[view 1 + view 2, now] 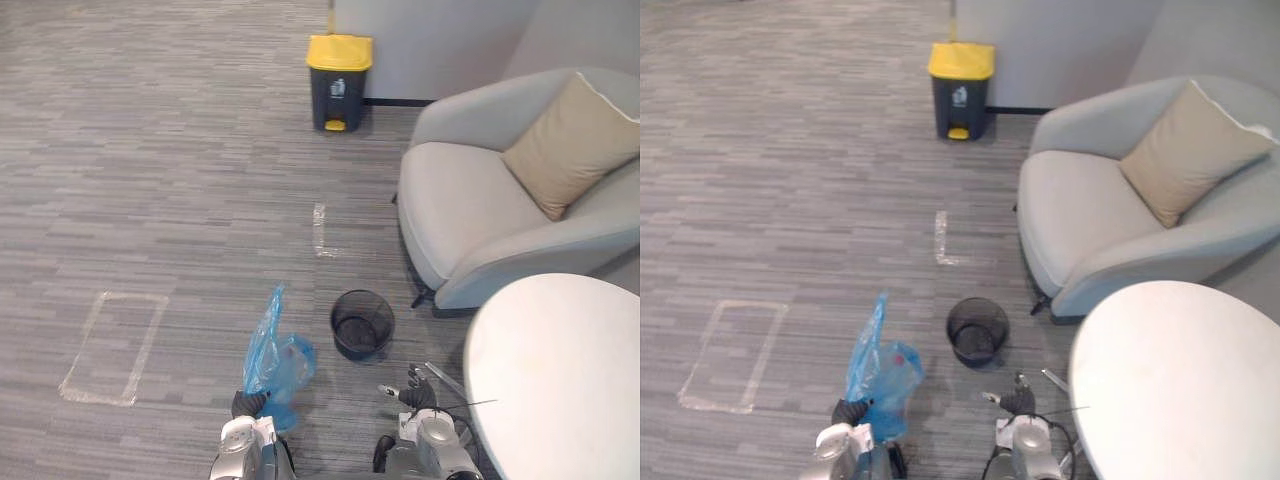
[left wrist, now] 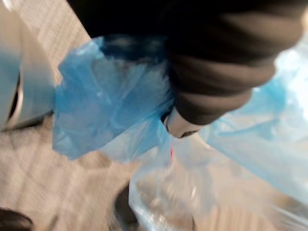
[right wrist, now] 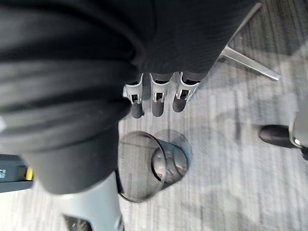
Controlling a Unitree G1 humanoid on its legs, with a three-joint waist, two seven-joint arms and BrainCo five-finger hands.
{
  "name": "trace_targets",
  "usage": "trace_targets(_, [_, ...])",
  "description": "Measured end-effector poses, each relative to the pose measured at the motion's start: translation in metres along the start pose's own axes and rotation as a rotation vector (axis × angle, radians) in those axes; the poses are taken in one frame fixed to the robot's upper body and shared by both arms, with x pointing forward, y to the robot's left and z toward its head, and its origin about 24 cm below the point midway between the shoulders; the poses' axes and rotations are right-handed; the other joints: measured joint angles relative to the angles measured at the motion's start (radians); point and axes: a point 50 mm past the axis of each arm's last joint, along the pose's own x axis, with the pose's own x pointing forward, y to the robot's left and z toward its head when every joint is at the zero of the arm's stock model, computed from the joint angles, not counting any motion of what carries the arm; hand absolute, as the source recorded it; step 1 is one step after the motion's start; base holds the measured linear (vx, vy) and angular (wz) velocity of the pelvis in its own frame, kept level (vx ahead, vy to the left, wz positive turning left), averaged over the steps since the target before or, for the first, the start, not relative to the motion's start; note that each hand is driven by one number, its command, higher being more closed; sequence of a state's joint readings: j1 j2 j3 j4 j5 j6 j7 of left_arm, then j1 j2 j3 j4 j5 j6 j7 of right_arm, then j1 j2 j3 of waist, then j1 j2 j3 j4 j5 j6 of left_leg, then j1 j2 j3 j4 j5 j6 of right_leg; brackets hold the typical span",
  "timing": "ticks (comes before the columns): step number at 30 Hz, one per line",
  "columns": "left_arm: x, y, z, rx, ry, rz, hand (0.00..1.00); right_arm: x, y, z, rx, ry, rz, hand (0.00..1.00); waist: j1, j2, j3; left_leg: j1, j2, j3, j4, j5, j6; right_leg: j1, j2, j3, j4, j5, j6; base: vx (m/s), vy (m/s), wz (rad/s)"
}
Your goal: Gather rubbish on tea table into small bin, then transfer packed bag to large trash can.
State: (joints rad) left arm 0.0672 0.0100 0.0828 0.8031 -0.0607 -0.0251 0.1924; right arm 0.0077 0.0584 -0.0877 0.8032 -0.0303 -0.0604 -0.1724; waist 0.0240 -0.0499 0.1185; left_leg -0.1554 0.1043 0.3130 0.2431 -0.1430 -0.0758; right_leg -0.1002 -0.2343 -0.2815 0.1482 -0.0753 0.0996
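The left hand (image 1: pixel 248 404) clutched the neck of a translucent blue plastic bag (image 1: pixel 272 358). The right hand (image 3: pixel 158 100) hung empty, fingers relaxed, near a small black mesh bin (image 1: pixel 362 324).

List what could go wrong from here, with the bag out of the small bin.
The top of the blue bag stands up loose beside the left hand, seemingly untied; rubbish may spill on the way.
The large trash can stands far off by the wall, its yellow lid closed; the open right hand may need to lift it.
The small bin sits on the carpet just ahead; a step could knock it over.
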Motion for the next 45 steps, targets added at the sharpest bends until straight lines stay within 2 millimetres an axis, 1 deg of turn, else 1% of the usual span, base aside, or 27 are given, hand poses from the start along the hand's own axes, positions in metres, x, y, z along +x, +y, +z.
trace_targets(3, [0.001,0.004,-0.004,0.039,0.013,-0.002,1.0,0.002,-0.005,-0.007,0.004,0.043,-0.02,0.0,-0.002,0.001,-0.003,0.001,-0.034,-0.01,-0.02,0.013,0.02,0.036,-0.002,0.029,-0.067,0.053,-0.005,-0.02,0.121,0.21])
trace_targets(6, [0.0,0.01,-0.012,0.055,0.048,0.012,1.0,0.003,-0.003,-0.012,-0.014,0.075,-0.014,0.0,0.001,0.001,-0.006,0.002,-0.048,-0.021,-0.012,0.013,0.023,0.051,-0.002,0.028,-0.085,0.055,-0.005,0.0,0.032,0.04])
trace_targets(8, [0.001,0.013,-0.015,0.06,0.06,0.02,1.0,0.004,-0.006,-0.016,-0.019,0.095,-0.023,0.0,0.004,0.002,-0.003,-0.004,-0.051,-0.023,0.008,-0.011,0.032,0.041,-0.013,0.022,-0.057,0.024,0.016,0.0,0.0,0.0])
trace_targets(12, [0.0,0.013,-0.016,0.077,0.062,0.019,1.0,0.004,-0.02,-0.02,-0.035,0.112,-0.063,0.0,0.0,0.002,0.009,-0.008,-0.066,-0.063,0.099,-0.091,0.046,0.034,-0.063,0.008,0.128,-0.08,0.01,0.07,0.019,0.28])
trace_targets(13, [0.001,0.012,-0.014,0.076,0.057,0.017,1.0,0.004,-0.023,-0.018,-0.048,0.106,-0.069,0.0,-0.007,0.009,0.024,0.003,-0.063,-0.099,0.128,-0.127,0.053,-0.002,-0.074,0.029,0.274,-0.081,-0.031,0.1,0.074,0.61])
trace_targets(14, [0.001,0.012,-0.014,0.068,0.056,0.02,1.0,0.003,-0.023,-0.021,-0.046,0.109,-0.069,0.0,-0.023,0.018,0.029,0.018,-0.056,-0.138,0.132,-0.136,0.058,-0.095,-0.065,0.097,0.47,-0.043,-0.129,0.14,0.079,0.69])
trace_targets(15, [0.001,0.012,-0.014,0.064,0.054,0.021,1.0,0.002,-0.024,-0.022,-0.045,0.113,-0.07,0.0,-0.024,0.02,0.031,0.024,-0.05,-0.146,0.132,-0.138,0.06,-0.126,-0.055,0.117,0.515,-0.048,-0.136,0.19,0.074,0.62])
trace_targets(16, [0.001,0.017,-0.014,0.053,0.06,0.038,1.0,0.0,-0.017,-0.026,-0.034,0.125,-0.055,0.0,-0.022,0.01,0.033,0.031,-0.04,-0.168,0.133,-0.151,0.063,-0.177,-0.017,0.134,0.551,-0.113,-0.082,0.29,-0.047,0.44])
trace_targets(18, [0.002,0.021,-0.013,0.048,0.061,0.051,1.0,0.0,-0.009,-0.025,-0.023,0.122,-0.038,0.0,-0.018,-0.01,0.044,0.064,-0.037,-0.185,0.125,-0.171,0.064,-0.22,0.037,0.12,0.523,-0.154,-0.066,0.3,-0.079,0.34])
trace_targets(21, [0.002,0.013,-0.012,0.037,0.059,0.034,1.0,0.0,-0.011,-0.022,-0.01,0.112,-0.048,0.0,-0.024,-0.007,0.048,0.159,-0.037,-0.203,0.088,-0.214,0.043,-0.262,0.119,0.076,0.394,-0.139,-0.061,0.41,-0.123,0.35])
trace_targets(22, [0.003,0.009,-0.008,0.032,0.051,0.024,1.0,0.0,-0.013,-0.023,0.001,0.115,-0.059,0.0,-0.026,-0.009,0.046,0.182,-0.047,-0.225,0.073,-0.234,0.027,-0.262,0.13,0.067,0.323,-0.104,-0.075,0.49,-0.178,0.74])
trace_targets(23, [0.004,0.002,-0.007,0.022,0.051,0.009,1.0,0.001,-0.02,-0.022,0.003,0.11,-0.075,0.0,-0.032,0.005,0.042,0.219,-0.036,-0.265,0.058,-0.253,0.02,-0.243,0.135,0.05,0.35,-0.08,-0.119,0.52,-0.176,0.71])
trace_targets(24, [0.003,-0.003,-0.008,0.014,0.055,0.0,1.0,0.001,-0.022,-0.023,0.003,0.115,-0.082,0.0,-0.031,0.021,0.037,0.237,-0.027,-0.272,0.047,-0.25,0.014,-0.231,0.138,0.034,0.352,-0.099,-0.123,0.58,-0.148,0.74])
trace_targets(26, [0.0,-0.019,-0.008,-0.015,0.056,-0.036,1.0,0.003,-0.031,-0.02,-0.007,0.106,-0.104,0.0,-0.039,0.069,0.031,0.178,0.005,-0.31,0.204,-0.202,-0.035,-0.174,0.144,-0.039,0.35,-0.154,-0.156,0.57,-0.142,0.66])
trace_targets(27, [0.0,-0.022,-0.006,-0.02,0.052,-0.041,1.0,0.003,-0.031,-0.021,-0.006,0.109,-0.104,0.0,-0.039,0.073,0.03,0.158,0.009,-0.313,0.256,-0.184,-0.042,-0.156,0.147,-0.046,0.342,-0.156,-0.159,0.45,-0.13,0.47])
trace_targets(28, [0.0,-0.023,-0.007,-0.025,0.056,-0.044,1.0,0.001,-0.029,-0.023,-0.004,0.118,-0.101,0.0,-0.04,0.071,0.031,0.119,0.011,-0.314,0.378,-0.116,-0.063,-0.106,0.153,-0.051,0.313,-0.157,-0.162,0.47,-0.105,0.16])
trace_targets(29, [-0.001,-0.02,-0.008,-0.038,0.057,-0.031,1.0,0.0,-0.026,-0.026,-0.001,0.125,-0.095,0.0,-0.033,0.064,0.035,0.061,0.032,-0.284,0.565,-0.039,-0.077,-0.011,0.169,-0.035,0.237,-0.157,-0.162,0.57,-0.1,-0.04])
trace_targets(30, [-0.001,-0.016,-0.008,-0.054,0.057,-0.016,1.0,0.0,-0.023,-0.025,-0.002,0.125,-0.088,0.0,-0.025,0.064,0.036,0.042,0.057,-0.238,0.653,-0.053,-0.073,0.045,0.181,-0.023,0.198,-0.157,-0.162,0.66,-0.079,-0.36])
trace_targets(31, [-0.001,-0.012,-0.007,-0.074,0.049,0.0,1.0,0.0,-0.019,-0.025,-0.006,0.126,-0.077,0.0,-0.02,0.058,0.038,-0.002,0.091,-0.166,0.729,-0.087,-0.037,0.115,0.195,0.001,0.146,-0.157,-0.162,0.49,-0.022,-0.4])
trace_targets(33, [-0.001,-0.011,-0.003,-0.082,0.03,0.004,1.0,0.002,-0.017,-0.019,-0.003,0.116,-0.079,0.0,-0.01,0.058,0.039,-0.07,0.107,-0.106,0.731,-0.13,0.012,0.167,0.196,0.051,0.102,-0.157,-0.162,0.43,0.067,-0.48])
trace_targets(36, [0.001,-0.011,0.004,-0.088,0.006,0.004,1.0,0.007,-0.012,-0.008,0.009,0.094,-0.081,0.0,0.01,0.044,0.054,-0.165,0.109,-0.045,0.58,-0.168,0.04,0.212,0.162,0.107,0.096,-0.157,-0.162,0.4,0.203,-0.67])
trace_targets(37, [0.001,-0.012,0.007,-0.089,-0.005,0.002,1.0,0.007,-0.012,-0.008,0.018,0.094,-0.088,0.0,0.016,0.046,0.056,-0.18,0.104,-0.05,0.405,-0.129,0.054,0.226,0.143,0.118,0.128,-0.166,-0.145,0.29,0.228,-0.57])
trace_targets(38, [0.001,-0.015,0.007,-0.09,-0.005,-0.004,1.0,0.006,-0.012,-0.01,0.025,0.097,-0.093,0.0,0.021,0.06,0.047,-0.164,0.107,-0.077,0.233,-0.016,0.055,0.235,0.143,0.131,0.157,-0.187,-0.095,0.34,0.303,-0.69])
trace_targets(39, [0.001,-0.012,0.004,-0.082,0.004,0.003,1.0,0.004,-0.012,-0.014,0.015,0.111,-0.091,0.0,0.027,0.041,0.054,-0.156,0.091,-0.085,0.223,0.055,0.029,0.246,0.12,0.158,0.174,-0.224,-0.043,0.41,0.316,-0.38])
trace_targets(40, [0.005,-0.009,0.015,-0.083,-0.026,0.01,1.0,0.003,-0.012,-0.017,0.013,0.119,-0.082,0.0,0.024,0.004,0.032,-0.159,0.053,-0.078,0.225,0.04,0.041,0.24,0.087,0.179,0.155,-0.222,-0.042,0.44,0.333,-0.12])
trace_targets(43, [0.007,-0.015,0.025,-0.08,-0.049,-0.007,1.0,0.005,-0.013,-0.012,0.048,0.11,-0.101,0.0,0.023,0.005,0.033,-0.135,0.035,-0.052,0.248,-0.019,0.057,0.228,0.067,0.23,0.184,-0.146,-0.033,0.25,0.202,-0.22])
trace_targets(45, [0.006,-0.014,0.019,-0.066,-0.032,-0.008,1.0,0.005,-0.012,-0.013,0.042,0.113,-0.093,0.0,0.028,0.007,0.039,-0.072,0.025,-0.017,0.222,-0.075,0.059,0.162,0.046,0.282,0.357,-0.137,-0.018,0.18,0.177,-0.63])
